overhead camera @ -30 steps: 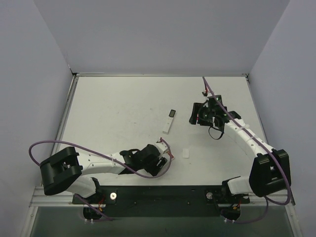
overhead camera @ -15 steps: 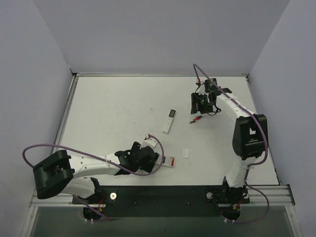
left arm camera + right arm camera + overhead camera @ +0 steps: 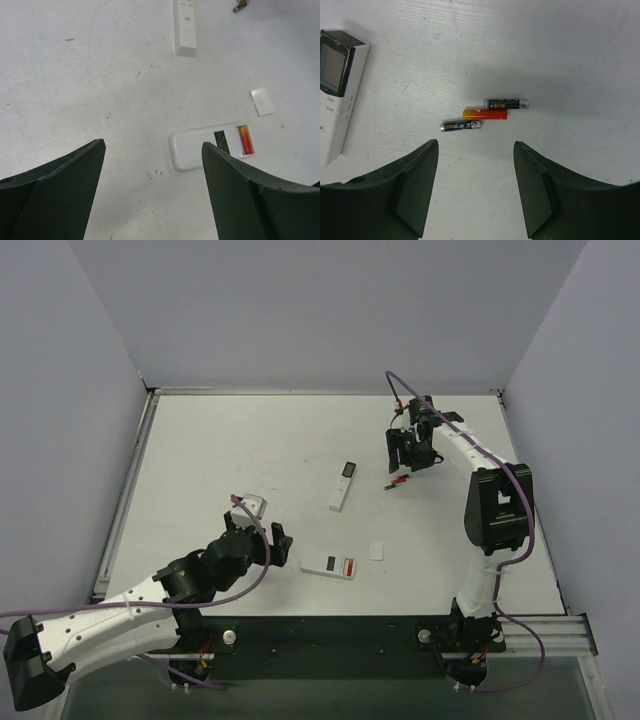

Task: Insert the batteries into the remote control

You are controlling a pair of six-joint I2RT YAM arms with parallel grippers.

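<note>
The short white remote control (image 3: pixel 328 565) lies flat near the front of the table, white face up. It has a small dark label and one red battery (image 3: pixel 244 139) in its open bay; it also shows in the left wrist view (image 3: pixel 200 149). Three loose batteries (image 3: pixel 397 483) lie side by side: two dark ones (image 3: pixel 507 103) (image 3: pixel 462 125) and a red one (image 3: pixel 485 114). My left gripper (image 3: pixel 257 527) (image 3: pixel 153 145) is open and empty, left of the remote. My right gripper (image 3: pixel 410 455) (image 3: pixel 475 143) is open and empty, above and just beside the loose batteries.
A longer slim white remote with a dark screen (image 3: pixel 343 486) (image 3: pixel 337 90) lies mid-table. A small white cover piece (image 3: pixel 376 551) (image 3: pixel 262 101) lies right of the short remote. Walls close the table at the left, back and right.
My left arm has drawn back to the left, leaving the short remote lying on the table. My right gripper has shifted a little farther back, and the loose batteries now show beside it.
</note>
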